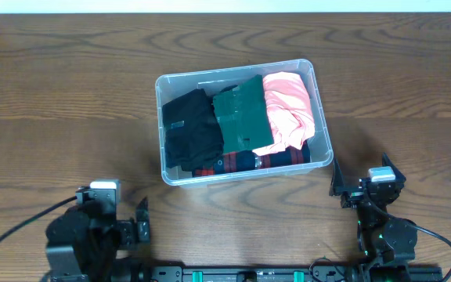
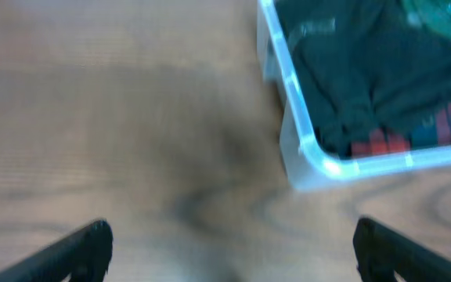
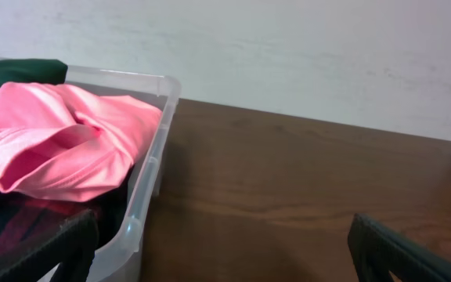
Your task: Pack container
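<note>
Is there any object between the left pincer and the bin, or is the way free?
Nothing visible stands between them. Only the wooden table shows between the left pincer and the near corner of the bin. The pincer is open and apart from the bin.

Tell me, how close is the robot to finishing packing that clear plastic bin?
It looks nearly done. The clear rectangular plastic bin holds a folded black garment, a dark green one, a pink one and a red-and-navy plaid piece. Nothing is in hand: the left gripper and right gripper are open, apart from the bin. No loose clothing shows on the brown wooden table, so little seems left.
</note>
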Tool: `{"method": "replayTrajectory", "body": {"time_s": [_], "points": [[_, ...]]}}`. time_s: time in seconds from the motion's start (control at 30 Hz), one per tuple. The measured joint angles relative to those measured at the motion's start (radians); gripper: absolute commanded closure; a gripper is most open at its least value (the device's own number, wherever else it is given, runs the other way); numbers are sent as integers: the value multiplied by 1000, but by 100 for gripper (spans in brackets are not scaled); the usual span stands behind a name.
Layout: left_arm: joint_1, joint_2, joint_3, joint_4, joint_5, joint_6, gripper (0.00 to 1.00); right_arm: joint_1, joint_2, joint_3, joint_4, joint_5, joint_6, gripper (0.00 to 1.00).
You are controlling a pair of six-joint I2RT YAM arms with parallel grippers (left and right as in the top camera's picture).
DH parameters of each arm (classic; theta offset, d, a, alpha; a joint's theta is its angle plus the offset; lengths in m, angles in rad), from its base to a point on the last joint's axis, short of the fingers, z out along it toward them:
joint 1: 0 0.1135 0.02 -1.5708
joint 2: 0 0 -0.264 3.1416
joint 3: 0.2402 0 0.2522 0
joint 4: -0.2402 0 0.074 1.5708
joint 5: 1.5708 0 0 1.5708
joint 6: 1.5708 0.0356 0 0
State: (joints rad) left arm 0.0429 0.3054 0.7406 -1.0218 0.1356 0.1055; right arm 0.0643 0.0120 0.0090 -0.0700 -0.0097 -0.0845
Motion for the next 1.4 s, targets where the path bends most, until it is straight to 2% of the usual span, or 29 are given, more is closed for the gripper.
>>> {"method": "replayTrajectory", "body": {"time_s": [0.17, 0.33, 0.43, 0.5, 1.4], "points": [[-6, -157, -283, 293, 1, -28, 2, 0, 0, 0, 0, -2, 0, 1], [-6, -251, -556, 682, 8, -87, 2, 0, 0, 0, 0, -2, 0, 1], [-6, -264, -666, 890, 11, -107, 2, 0, 0, 0, 0, -2, 0, 1], [-6, -268, -707, 976, 11, -113, 2, 0, 0, 0, 0, -2, 0, 1], [-7, -293, -709, 982, 11, -132, 2, 0, 0, 0, 0, -2, 0, 1]]}}
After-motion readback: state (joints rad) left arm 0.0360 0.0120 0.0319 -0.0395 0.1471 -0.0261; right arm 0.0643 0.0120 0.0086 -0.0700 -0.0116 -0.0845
